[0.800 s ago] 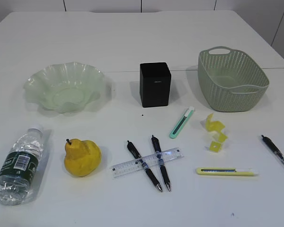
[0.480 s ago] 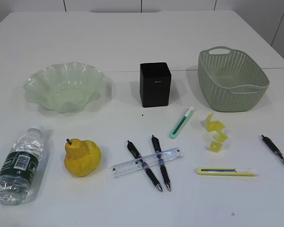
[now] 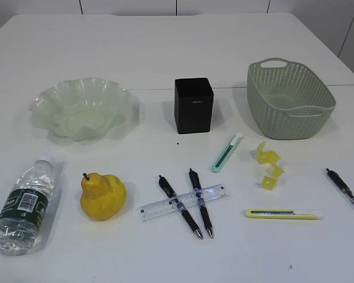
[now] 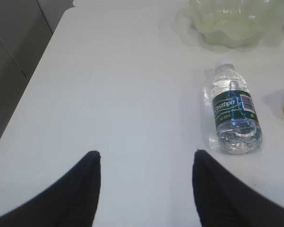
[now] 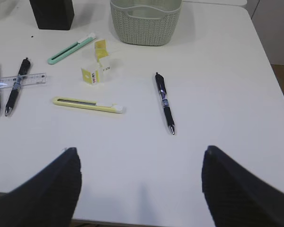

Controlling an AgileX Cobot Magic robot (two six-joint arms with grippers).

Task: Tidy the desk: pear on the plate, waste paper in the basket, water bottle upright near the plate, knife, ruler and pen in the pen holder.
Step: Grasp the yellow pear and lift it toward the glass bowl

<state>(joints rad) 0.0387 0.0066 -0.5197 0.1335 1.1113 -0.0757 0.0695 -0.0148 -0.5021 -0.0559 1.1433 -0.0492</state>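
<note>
Above the desk (image 3: 165, 53), both grippers (image 4: 144, 189) (image 5: 139, 189) are being held spread apart and empty, with the water bottle (image 4: 233, 109) being left lying flat.

The clearest lettering is on the water bottle (image 4: 232, 108), right of centre in the left wrist view: its dark green label carries a white brand word that looks like "Cestbon", with a white barcode patch beside it, though the smaller print is too fine to read. In the exterior view, lower left, the same bottle (image 3: 22, 206) shows only the barcode patch. The ruler (image 3: 184, 201), at lower centre of the exterior view, bears fine black graduations, but no numbers can be made out. A faint pale mark sits on the front of the pen holder (image 3: 193, 105), unreadable. One waste paper (image 5: 93, 75) scrap shows tiny dark print, illegible.
</note>
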